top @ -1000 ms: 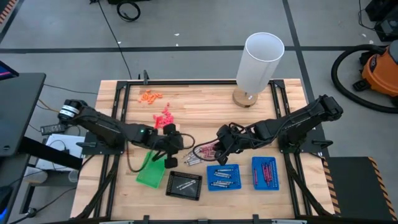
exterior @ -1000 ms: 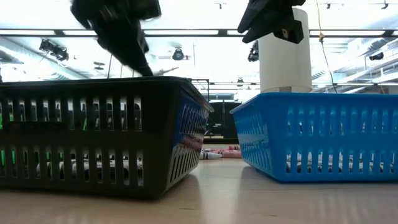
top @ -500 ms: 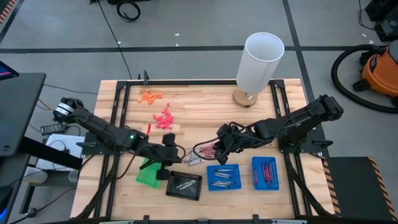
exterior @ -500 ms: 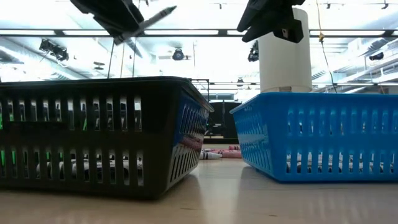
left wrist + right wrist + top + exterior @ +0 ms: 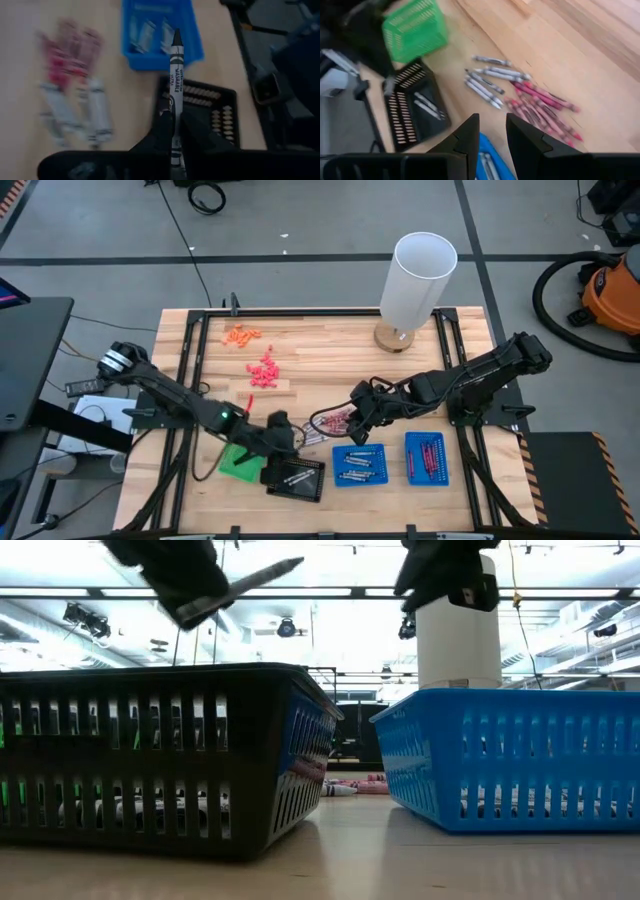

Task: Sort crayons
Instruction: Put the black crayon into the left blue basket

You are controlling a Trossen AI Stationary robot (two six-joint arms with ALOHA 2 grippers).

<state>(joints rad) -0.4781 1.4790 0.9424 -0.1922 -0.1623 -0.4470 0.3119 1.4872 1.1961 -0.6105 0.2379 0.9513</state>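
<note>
My left gripper (image 5: 285,442) is shut on a grey-black crayon (image 5: 176,75) and hovers over the black tray (image 5: 297,477). In the low view the crayon (image 5: 262,576) shows above that tray's rim (image 5: 160,675). My right gripper (image 5: 360,425) is open and empty, above the pile of maroon and grey-white crayons (image 5: 330,425) lying flat on the table. The pile also shows in the right wrist view (image 5: 520,95). Several crayons lie in the black tray, the middle blue tray (image 5: 359,465) and the right blue tray (image 5: 427,457). My left gripper pinches the crayon's rear part (image 5: 176,112) between its two fingers. The crayon lies along the fingers, and most of it sticks out past them. The fingers come from the table's left. The crayon is lifted clear, its tip tilted a little upward.
A green tray (image 5: 238,460) stands left of the black one. Pink bits (image 5: 264,370) and orange bits (image 5: 240,334) lie at the far left. A tall white cylinder (image 5: 420,280) stands on a wooden base at the far side. The four trays stand in a row along the near side.
My left gripper has moved toward the table's near edge, from beside the pink bits to over the black tray. It carries the crayon, which has stayed clear of the table.
</note>
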